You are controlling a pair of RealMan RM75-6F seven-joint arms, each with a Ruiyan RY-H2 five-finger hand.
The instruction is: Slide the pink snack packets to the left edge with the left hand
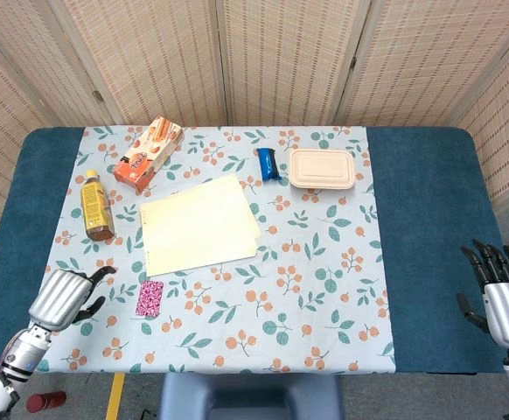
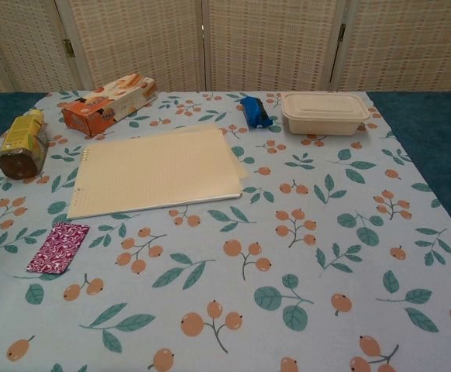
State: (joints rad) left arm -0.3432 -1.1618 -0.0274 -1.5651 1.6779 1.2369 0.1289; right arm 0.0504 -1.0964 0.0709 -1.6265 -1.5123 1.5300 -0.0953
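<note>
Left robot hand [image 1: 62,298] over the table's [image 1: 429,219] near-left, empty, fingers loosely apart, just left of the pink snack packet [image 1: 149,298]. Right robot hand [image 1: 503,302] spread, empty, near-right edge. Further back, yellow paper [image 1: 200,224].

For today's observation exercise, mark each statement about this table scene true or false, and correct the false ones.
1. The left hand is gripping the pink snack packet. False: it sits to the packet's left, not touching it.
2. The drink bottle lies on its side. True.
3. The blue packet rests on the sheets of paper. False: it lies apart from them, beside the lidded food box.
4. The right hand holds nothing. True.
5. The orange snack box lies beyond the paper. True.
</note>
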